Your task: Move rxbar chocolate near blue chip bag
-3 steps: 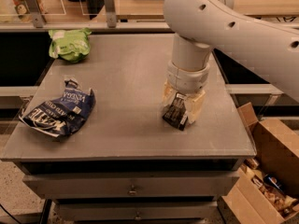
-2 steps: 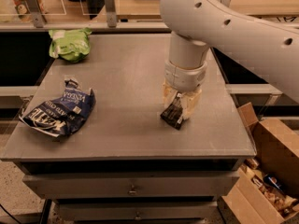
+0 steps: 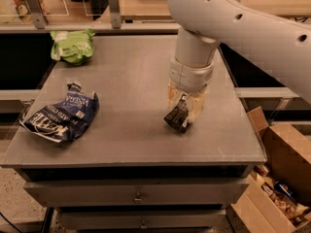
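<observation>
1. Here, in the camera view, the gripper [image 3: 182, 111] is hanging straight down from the big white arm [image 3: 233, 18] over the right-centre of the desk [image 3: 131, 81], and it is clenching the rxbar chocolate [image 3: 176, 119] between its pale fingers.
2. The bar is sitting tilted in that grasp, with one dark end poking out below the fingers. I cannot tell whether its lowest corner is touching the desk or hanging just above it.
3. The blue chip bag [image 3: 60, 115] is lying crumpled at the desk's front-left, right against the left edge, well apart from the bar with bare desk between them.
4. The step in hand, as I am judging it, is the carry. The bar is needing a little clearance first, so that its low corner is not dragging and twisting out of the grip.
5. The travel is running leftward, and a low, even sweep is suiting the tilted hold better than a high one.
6. The green bag [image 3: 73, 45] is resting at the back-left corner, off that line, so it is posing no obstacle.
7. The set-down is best aimed at bare desk just beside the bag's right side. It should not land on the wrinkled foil, nor so close that the gripper is nudging the bag over the edge.
</observation>
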